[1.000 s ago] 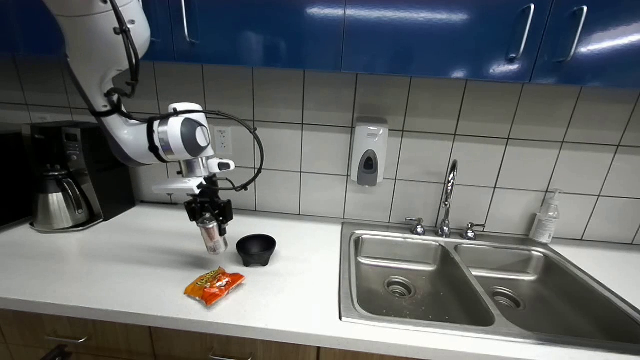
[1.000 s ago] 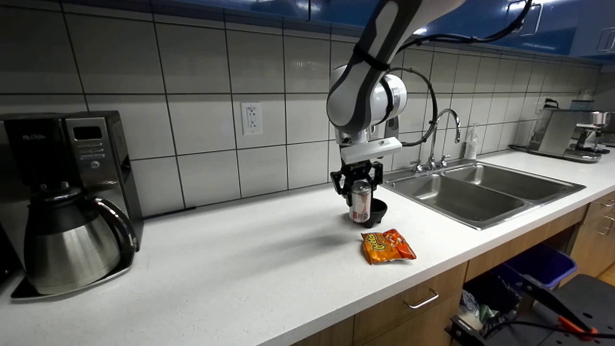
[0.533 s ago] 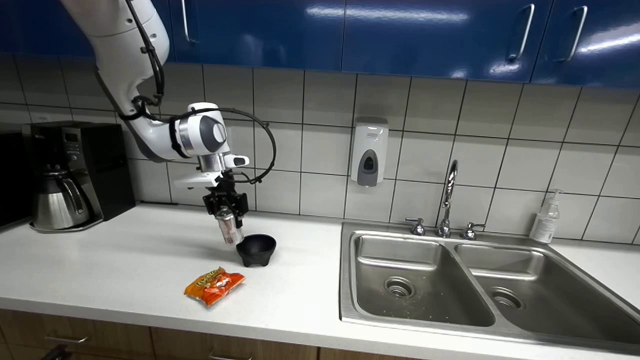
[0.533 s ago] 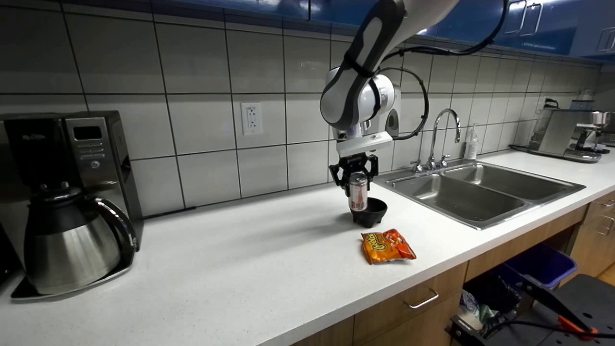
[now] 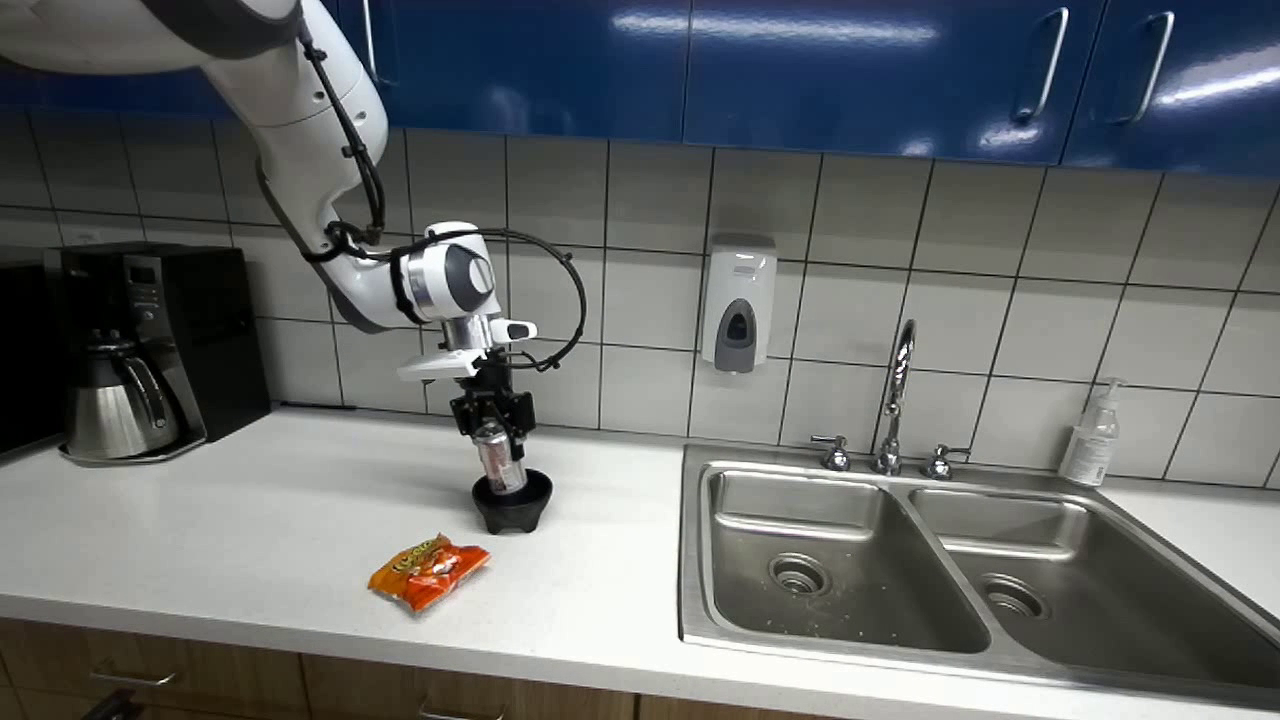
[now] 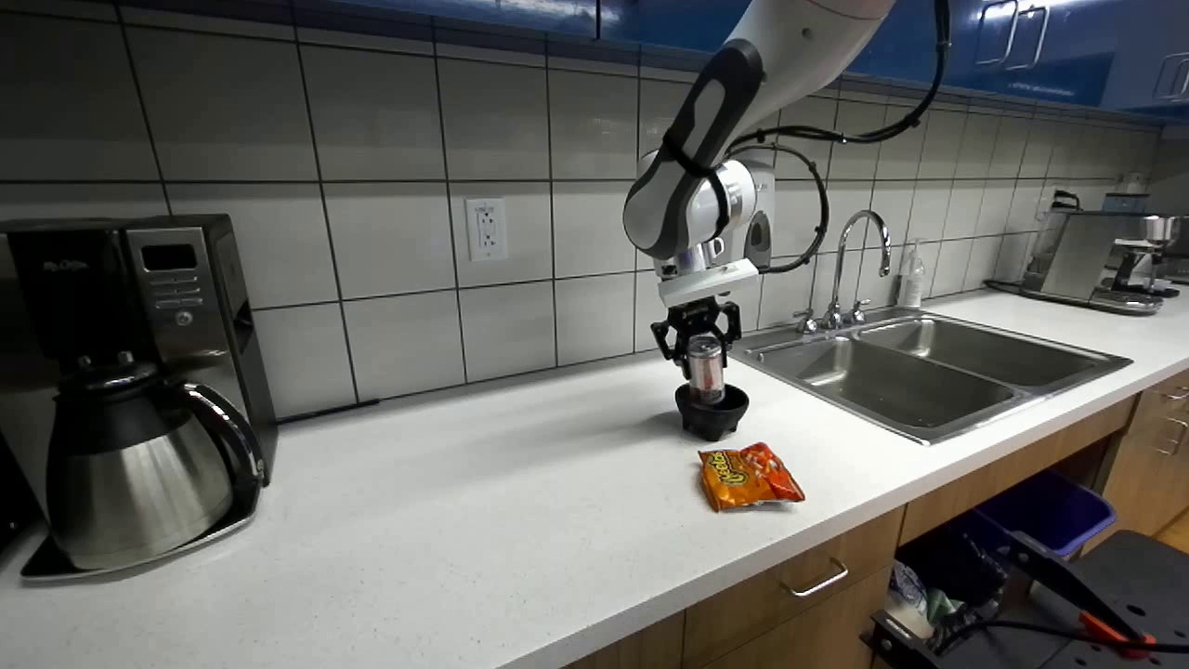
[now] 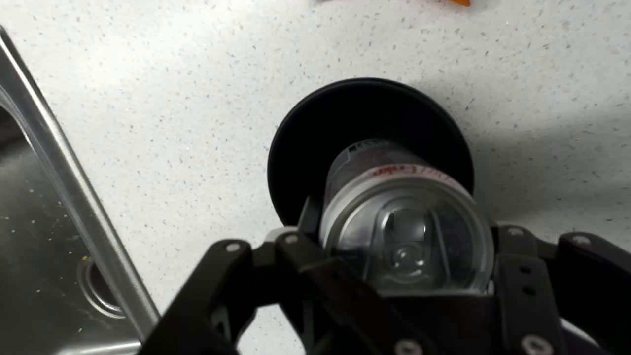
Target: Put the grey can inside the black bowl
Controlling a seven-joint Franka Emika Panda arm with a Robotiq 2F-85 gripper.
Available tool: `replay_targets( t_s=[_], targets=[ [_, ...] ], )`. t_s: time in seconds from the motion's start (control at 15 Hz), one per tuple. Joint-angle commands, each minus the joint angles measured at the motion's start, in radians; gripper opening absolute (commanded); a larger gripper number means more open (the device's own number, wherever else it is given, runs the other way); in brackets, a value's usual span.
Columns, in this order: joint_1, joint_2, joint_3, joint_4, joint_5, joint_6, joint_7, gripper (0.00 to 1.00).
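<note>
The grey can [image 5: 500,462] is silvery with a reddish label. It also shows in an exterior view [image 6: 706,373] and in the wrist view [image 7: 394,162]. My gripper [image 6: 704,358] is shut on the can's sides, near its top; it also shows in an exterior view [image 5: 499,432] and in the wrist view [image 7: 404,236]. The can leans slightly. Its lower end is inside the rim of the black bowl [image 5: 512,514], which stands on the counter [image 6: 712,424]. The bowl's inside is dark in the wrist view [image 7: 365,108]. Whether the can touches the bowl's bottom is hidden.
An orange snack packet [image 5: 428,572] lies on the counter just in front of the bowl [image 6: 749,477]. A steel double sink [image 5: 850,560] is on one side. A coffee maker with a steel pot [image 6: 139,465] stands on the other side. A tiled wall is behind.
My gripper has carried the can toward the sink side, from beside the bowl to over it, and its bottom is now below the rim. The bowl and packet have not moved.
</note>
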Motion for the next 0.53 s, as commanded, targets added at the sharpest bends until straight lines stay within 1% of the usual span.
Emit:
replay_targets(
  t_s=[0.0, 0.47],
  targets=[
    [-0.029, 0.075, 0.004, 0.116, 0.023, -0.078, -0.042, 0.4],
    [-0.042, 0.144, 0.016, 0.176, 0.05, -0.111, -0.069, 0.4]
  ],
)
